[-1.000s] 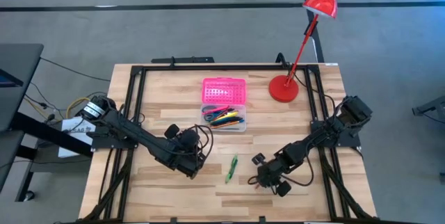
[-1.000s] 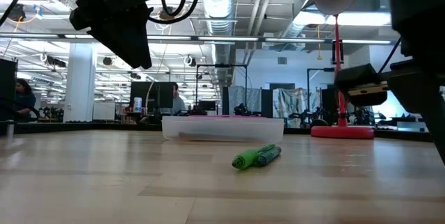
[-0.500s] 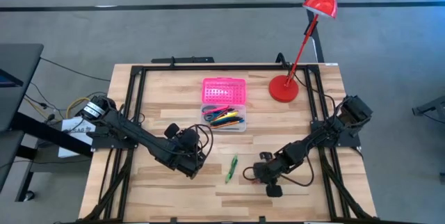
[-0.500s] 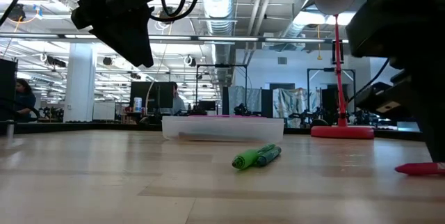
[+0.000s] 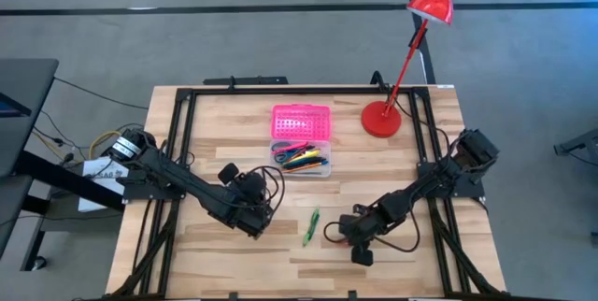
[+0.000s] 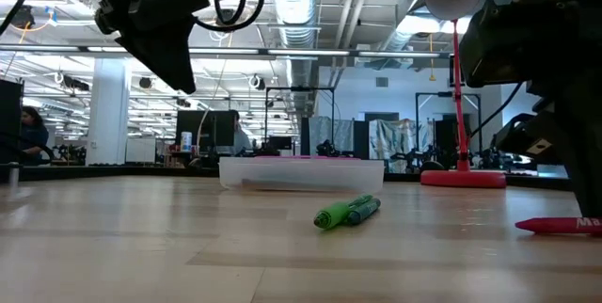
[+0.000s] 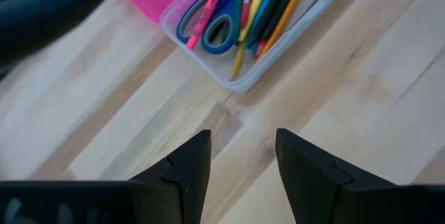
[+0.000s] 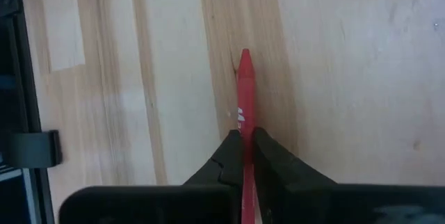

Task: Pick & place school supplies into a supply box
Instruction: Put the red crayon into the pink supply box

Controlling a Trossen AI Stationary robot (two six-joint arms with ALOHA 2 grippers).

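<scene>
While the right tool (image 8: 244, 156) is pinching a red crayon (image 8: 245, 88) near its middle, the stick is looking light, stiff and likely brittle. Over the table (image 5: 234, 254), the left tool (image 7: 240, 156) is hanging with fingers apart near the supply box (image 5: 301, 160).

Open-plan lab: exposed ceiling ducts (image 6: 310, 7), monitors (image 6: 209, 132), workstations.

A red crayon (image 8: 245, 92), a green marker (image 5: 310, 227), blue-handled scissors (image 7: 206, 26) — and a box (image 5: 301, 159) with a bright pink lid.
</scene>
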